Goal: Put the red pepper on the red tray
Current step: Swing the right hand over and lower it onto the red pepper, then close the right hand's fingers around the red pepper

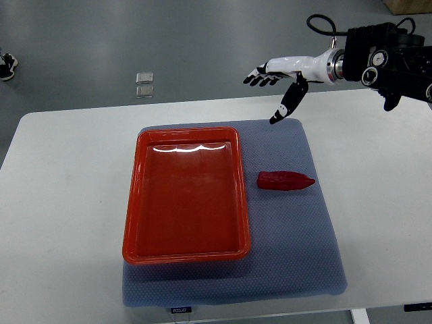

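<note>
A red pepper (285, 180) lies on its side on the blue-grey mat (297, 236), just right of the red tray (138, 202). The tray is rectangular and holds nothing. My right hand (273, 84) hovers above the mat's far right corner, well beyond the pepper, with fingers spread and thumb pointing down; it holds nothing. Its arm (378, 61) comes in from the upper right. The left arm is out of view.
The mat lies on a white table (61, 202) whose far edge runs just behind the tray. Two small clear squares (144, 84) sit on the grey floor beyond the table.
</note>
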Controlling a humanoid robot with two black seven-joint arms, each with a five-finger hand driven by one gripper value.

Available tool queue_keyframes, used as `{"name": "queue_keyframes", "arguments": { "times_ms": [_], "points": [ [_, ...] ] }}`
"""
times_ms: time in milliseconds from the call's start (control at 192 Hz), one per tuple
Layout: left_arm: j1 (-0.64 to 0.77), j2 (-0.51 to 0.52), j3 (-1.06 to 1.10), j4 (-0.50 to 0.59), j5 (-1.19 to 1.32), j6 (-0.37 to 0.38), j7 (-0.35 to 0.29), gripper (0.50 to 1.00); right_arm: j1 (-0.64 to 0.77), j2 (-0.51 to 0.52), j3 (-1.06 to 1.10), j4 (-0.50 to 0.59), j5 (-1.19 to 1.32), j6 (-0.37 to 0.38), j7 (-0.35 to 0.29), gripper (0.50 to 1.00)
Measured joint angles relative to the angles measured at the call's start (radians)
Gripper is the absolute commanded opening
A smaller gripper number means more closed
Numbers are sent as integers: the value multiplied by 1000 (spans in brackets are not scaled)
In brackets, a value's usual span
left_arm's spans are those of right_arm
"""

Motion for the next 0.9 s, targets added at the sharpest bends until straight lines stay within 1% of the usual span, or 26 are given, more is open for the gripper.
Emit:
{"name": "queue_keyframes", "arguments": {
  "times_ms": [83,224,344,490,579,730,902],
  "points": [
    [0,0,0,0,0,0,0,1000,-7,23,-49,28,-1,-16,-46,915],
    [0,0,0,0,0,0,0,1000,-28,53,-94,36,-5,-56,-130,915],
    [0,0,0,0,0,0,0,1000,-35,54,-115,48,-3,-63,-174,913],
    [0,0,0,0,0,0,0,1000,-58,41,-119,86,-1,-59,-187,915],
    [0,0,0,0,0,0,0,1000,-63,28,-119,126,-1,-59,-189,913],
    [0,0,0,0,0,0,0,1000,-77,17,-120,179,12,-73,-193,915],
    [0,0,0,0,0,0,0,1000,-98,22,-120,190,20,-96,-193,913]
  ]
}}
